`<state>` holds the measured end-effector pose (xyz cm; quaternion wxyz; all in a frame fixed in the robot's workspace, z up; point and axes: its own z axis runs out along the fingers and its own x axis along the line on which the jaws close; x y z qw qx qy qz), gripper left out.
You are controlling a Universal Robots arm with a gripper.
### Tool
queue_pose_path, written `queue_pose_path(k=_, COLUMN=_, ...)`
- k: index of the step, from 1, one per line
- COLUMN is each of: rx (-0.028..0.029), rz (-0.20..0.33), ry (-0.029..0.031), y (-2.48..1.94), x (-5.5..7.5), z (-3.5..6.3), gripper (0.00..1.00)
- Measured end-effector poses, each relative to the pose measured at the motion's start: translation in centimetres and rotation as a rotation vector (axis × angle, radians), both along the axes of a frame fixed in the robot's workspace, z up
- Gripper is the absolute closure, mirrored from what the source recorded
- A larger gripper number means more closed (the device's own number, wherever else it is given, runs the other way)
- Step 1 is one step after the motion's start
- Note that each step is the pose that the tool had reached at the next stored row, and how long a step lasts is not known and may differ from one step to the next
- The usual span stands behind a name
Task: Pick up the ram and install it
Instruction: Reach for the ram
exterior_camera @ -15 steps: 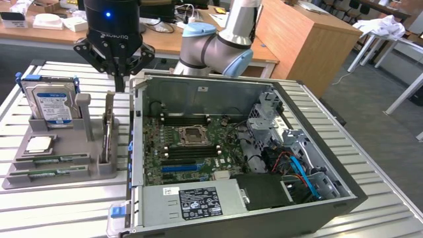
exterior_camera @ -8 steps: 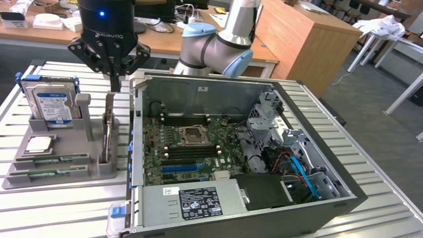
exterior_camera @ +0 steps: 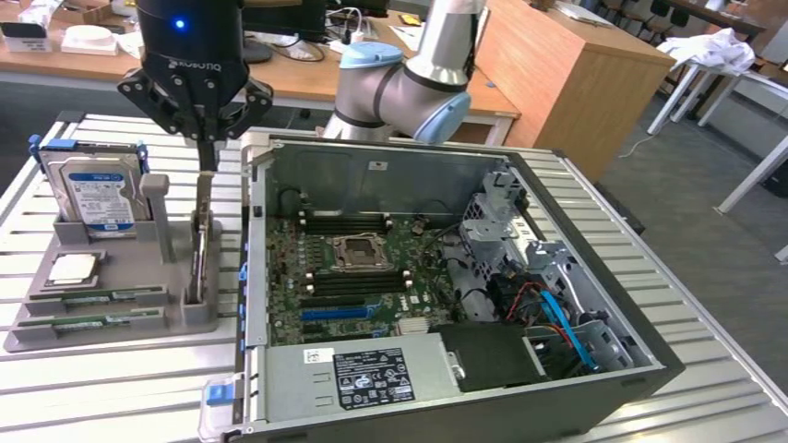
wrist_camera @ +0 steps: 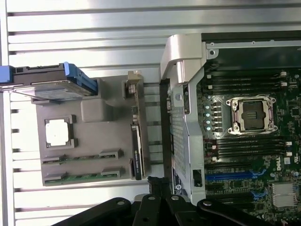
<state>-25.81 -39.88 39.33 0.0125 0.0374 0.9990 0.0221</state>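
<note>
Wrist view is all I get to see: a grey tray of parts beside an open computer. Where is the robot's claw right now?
Observer: In the exterior view the gripper hangs over the grey holder, just above the top of the upright expansion card. I cannot tell whether it touches the card.
Operator: Is it anywhere near the ram?
Observer: The ram sticks lie flat in the holder, lower than the gripper and toward the exterior view's left of it.
</note>
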Motion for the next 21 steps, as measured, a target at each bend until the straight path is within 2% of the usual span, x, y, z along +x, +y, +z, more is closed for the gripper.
queue_pose_path(k=21, rx=0.0000, rz=0.000, ry=0.0000, y=0.00, x=-1.7, z=0.00, gripper=0.90)
